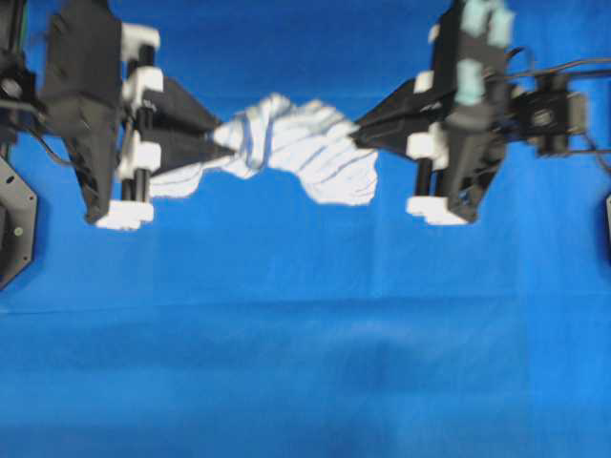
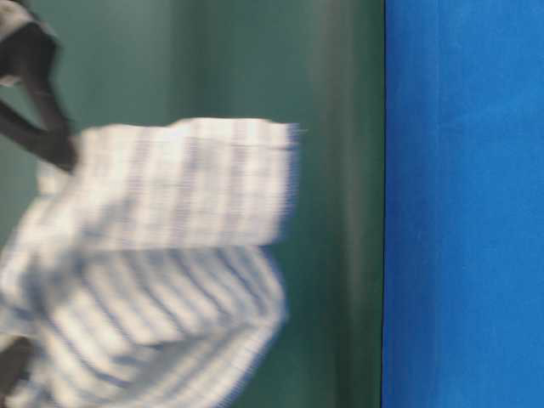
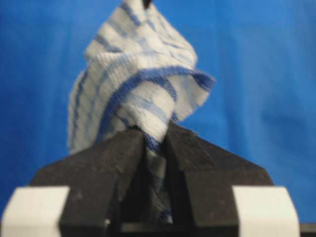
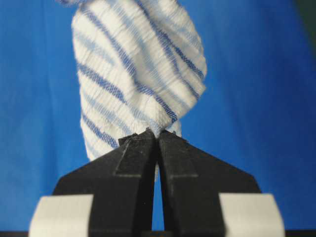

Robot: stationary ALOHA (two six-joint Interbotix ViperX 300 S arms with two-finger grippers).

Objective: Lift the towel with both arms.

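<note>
The white, blue-striped towel [image 1: 291, 145] hangs twisted between both grippers, off the blue tablecloth. My left gripper [image 1: 218, 136] is shut on its left end; in the left wrist view cloth [image 3: 143, 94] is bunched between the black fingers [image 3: 111, 163], with the gripper [image 3: 154, 136] pinching it. My right gripper [image 1: 358, 134] is shut on the towel's right end; in the right wrist view its tips [image 4: 157, 132] squeeze a thin fold of the towel [image 4: 138, 69]. In the table-level view the towel [image 2: 161, 255] fills the left half, blurred, in the air.
The blue tablecloth [image 1: 305, 343] covers the whole table under the arms. A black mount [image 1: 14, 224] sits at the left edge and a cabled arm part [image 1: 554, 114] at the right. A green backdrop [image 2: 340, 170] stands behind the towel in the table-level view.
</note>
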